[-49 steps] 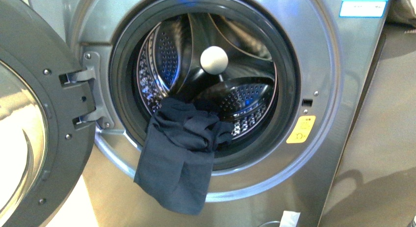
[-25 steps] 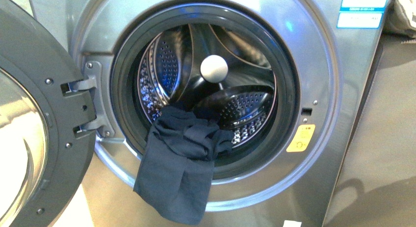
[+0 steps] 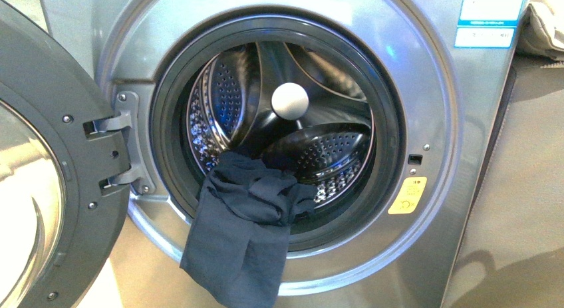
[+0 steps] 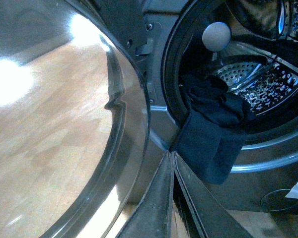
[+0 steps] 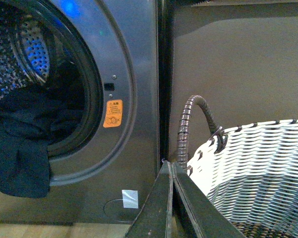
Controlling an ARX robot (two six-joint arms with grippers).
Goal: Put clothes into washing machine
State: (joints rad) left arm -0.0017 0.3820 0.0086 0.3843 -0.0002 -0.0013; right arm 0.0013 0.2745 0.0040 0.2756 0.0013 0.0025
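Observation:
The dark navy clothes [image 3: 243, 221] hang over the lower left lip of the washing machine [image 3: 432, 122] porthole, part bunched inside the perforated drum [image 3: 319, 152], part draped down the front panel. They also show in the left wrist view as clothes [image 4: 211, 134] and in the right wrist view as clothes [image 5: 20, 144]. My left gripper [image 4: 170, 154] is shut and empty, its tips just short of the hanging cloth's edge. My right gripper [image 5: 169, 164] is shut and empty, away from the clothes, in front of the machine's right edge. Neither arm shows in the front view.
The round door [image 3: 46, 181] stands open at the left, its glass [image 4: 54, 124] filling much of the left wrist view. A white woven basket [image 5: 258, 168] with a dark handle sits right of the machine. A pale fabric bundle [image 3: 542, 25] lies on the top right.
The front view has shifted a little, so the machine and clothes sit slightly lower in the picture. The clothes hang the same way over the porthole lip.

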